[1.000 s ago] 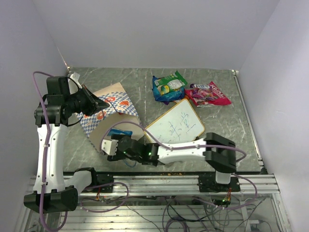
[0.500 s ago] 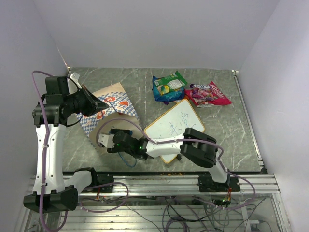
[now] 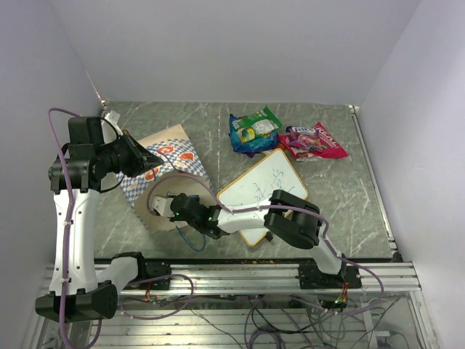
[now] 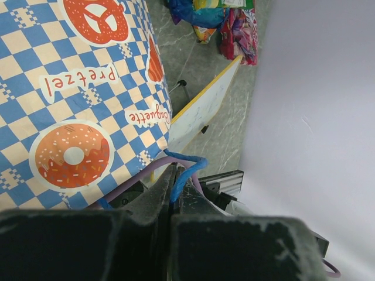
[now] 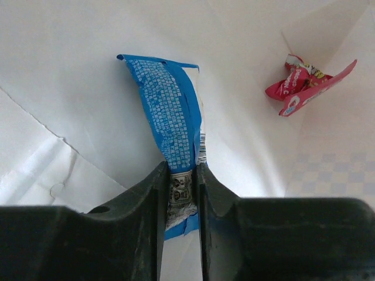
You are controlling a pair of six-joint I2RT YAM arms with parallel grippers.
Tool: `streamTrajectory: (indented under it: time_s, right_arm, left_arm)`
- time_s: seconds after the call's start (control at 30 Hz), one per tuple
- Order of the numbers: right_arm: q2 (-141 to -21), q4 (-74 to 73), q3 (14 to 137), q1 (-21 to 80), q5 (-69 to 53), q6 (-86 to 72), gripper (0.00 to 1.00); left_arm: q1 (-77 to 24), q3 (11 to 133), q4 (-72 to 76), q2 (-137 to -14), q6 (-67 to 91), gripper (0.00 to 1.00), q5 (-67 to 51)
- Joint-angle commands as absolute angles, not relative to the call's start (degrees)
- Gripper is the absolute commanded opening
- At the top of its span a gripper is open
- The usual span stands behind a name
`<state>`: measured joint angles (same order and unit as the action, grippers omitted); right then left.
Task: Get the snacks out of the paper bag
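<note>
The cream paper bag with the blue-and-white checkered band lies on its side at the left, mouth toward the near edge. It fills the left part of the left wrist view. My left gripper is shut on its blue cord handle and holds the top up. My right gripper is inside the bag's mouth, shut on the end of a blue snack packet. A red-pink packet lies deeper in the bag. A green-and-blue packet and a purple-pink packet lie on the table at the back.
A wood-framed whiteboard lies right of the bag, over my right forearm's path; its edge shows in the left wrist view. The bag's other blue cord trails near the front edge. Walls close in at left, back and right.
My right gripper has moved down into the bag's mouth. The left arm and the bag have stayed put.
</note>
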<state>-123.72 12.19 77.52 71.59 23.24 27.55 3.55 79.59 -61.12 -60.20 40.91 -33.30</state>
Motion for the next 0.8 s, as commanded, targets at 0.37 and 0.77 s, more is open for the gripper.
streamTrajectory:
  time_s: [0.37,0.77]
  right_arm:
    - [-109.84,8.39,75.01,70.85,13.24,22.89,0.0]
    - [-86.45,-2.57,66.36,70.99,-2.33,17.03,0.0]
  left_arm:
    - [3.39,79.85,-60.12,-59.67,40.36,0.07,-34.54]
    - [3.35,78.18,-58.33,-59.78,40.98,0.07,-35.33]
